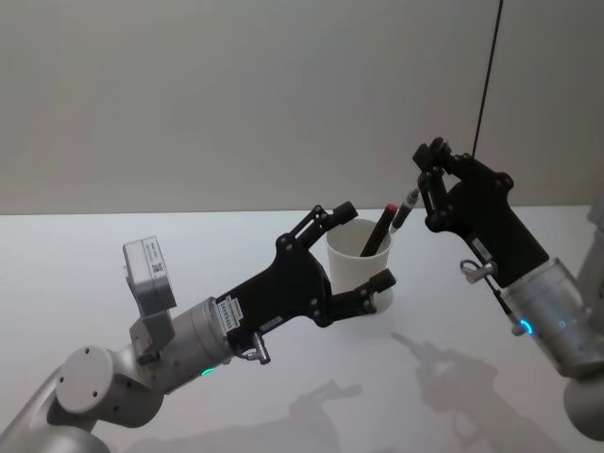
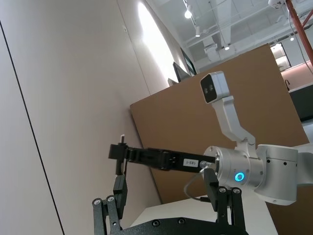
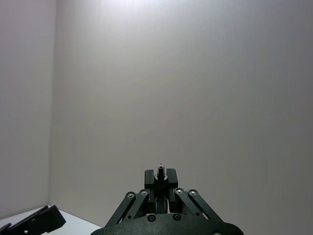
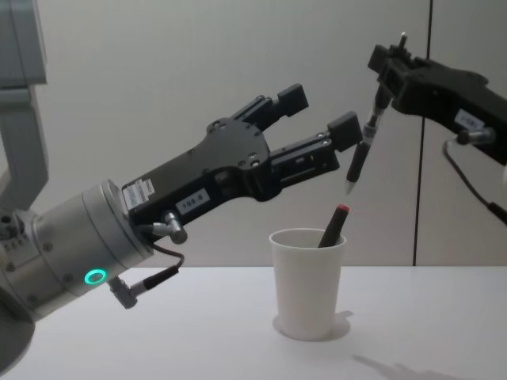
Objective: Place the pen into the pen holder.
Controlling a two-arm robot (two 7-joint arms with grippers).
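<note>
Two pens in play: one red-capped black pen (image 4: 333,226) leans inside the single white tapered paper cup (image 4: 307,281) on the white bench (image 4: 198,332). The right claw (image 4: 382,67) pinches a second black-and-white pen (image 4: 360,154) hanging above the cup. The left claw (image 4: 321,115) hovers agape, holding nothing.

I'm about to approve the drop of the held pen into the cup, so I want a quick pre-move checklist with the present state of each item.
1. Right end effector grips the pen: ok, shut on its upper end, pen hanging tip down.
2. Pen tip above the pen holder mouth: cannot tell; in the chest view it hangs above and slightly to the right of the rim.
3. Pen holder upright on the table: ok.
4. Room inside: ok, one red-capped pen leans in it.
5. Left end effector out of the path: not ok, open and close beside the pen.
</note>
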